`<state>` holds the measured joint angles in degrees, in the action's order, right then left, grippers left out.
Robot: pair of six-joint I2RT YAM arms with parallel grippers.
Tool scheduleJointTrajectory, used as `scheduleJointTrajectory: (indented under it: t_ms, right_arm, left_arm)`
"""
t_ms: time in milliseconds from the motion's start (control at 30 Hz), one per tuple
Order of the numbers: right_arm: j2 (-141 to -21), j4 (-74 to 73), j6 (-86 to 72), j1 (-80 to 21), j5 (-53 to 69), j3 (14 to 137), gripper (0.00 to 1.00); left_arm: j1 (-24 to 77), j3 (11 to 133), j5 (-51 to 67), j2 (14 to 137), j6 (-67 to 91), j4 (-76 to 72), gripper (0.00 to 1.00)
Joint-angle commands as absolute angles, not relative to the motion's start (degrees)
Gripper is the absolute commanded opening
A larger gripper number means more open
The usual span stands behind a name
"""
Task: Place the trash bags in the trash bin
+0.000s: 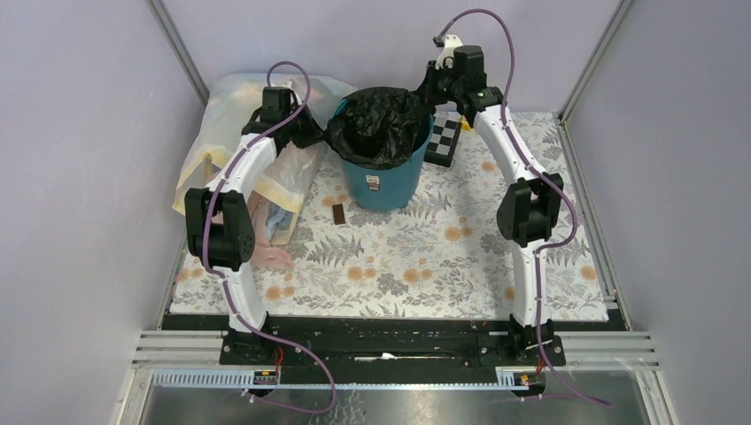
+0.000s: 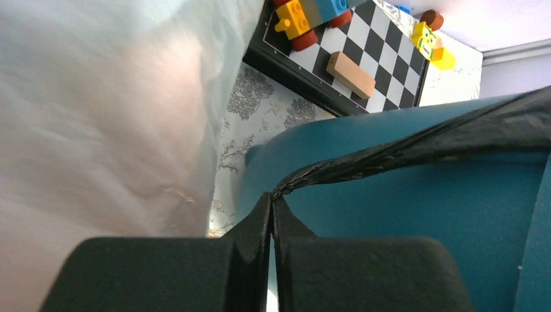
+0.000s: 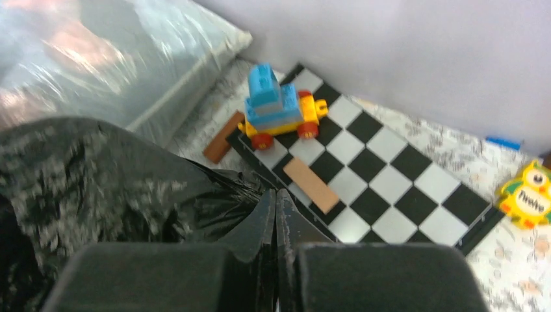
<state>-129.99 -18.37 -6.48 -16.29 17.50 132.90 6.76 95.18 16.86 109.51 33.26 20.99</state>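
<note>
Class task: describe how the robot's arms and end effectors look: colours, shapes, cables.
The left arm and right arm have curved white links, bulky black joints and a looping purple cable. The left end effector and right end effector have matte black, wedge-shaped fingers.

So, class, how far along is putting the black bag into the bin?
Done: the black bag sits inside the blue bin, open. In hand: the left gripper and right gripper each pinch its edge at opposite sides of the rim. Left: letting go, probably after settling the edge.
</note>
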Motion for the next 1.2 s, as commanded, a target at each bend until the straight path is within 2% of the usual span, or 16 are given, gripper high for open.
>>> scheduleJointTrajectory:
  t_ms: [0,400,567,633,867,1000,1167]
  right_arm:
    - [-124.74,-21.02,-6.75,-14.74,18.88,127.28,0.00]
    - [-115.98,-25.01,-13.67,-14.32,25.36,116.78,0.00]
    - [-110.27,-23.65,-16.09,-14.27,20.93,109.68,0.03]
    - [-108.33,-23.92,-16.21,-14.32,19.49,108.33,0.09]
    - [-100.36,-26.05,-14.83,-14.24,9.68,106.24,0.47]
    - [-96.15,-28.63,-14.82,-14.24,6.04,106.42,0.56]
    - [-88.54,-30.63,-16.94,-14.24,3.85,101.59,0.58]
  left_arm:
    - [8.26,95.19,19.04,108.83,31.76,21.61,0.00]
    - [11.80,82.97,23.55,101.89,36.16,12.57,0.00]
    - [12.37,76.07,24.76,96.89,38.28,8.60,0.00]
    - [12.54,74.16,24.79,95.06,38.74,8.04,0.00]
    - [13.01,68.43,22.60,89.06,39.37,6.77,0.00]
    - [13.01,67.02,21.91,87.92,39.03,6.96,0.00]
    - [13.01,65.46,21.30,87.29,39.02,7.12,0.00]
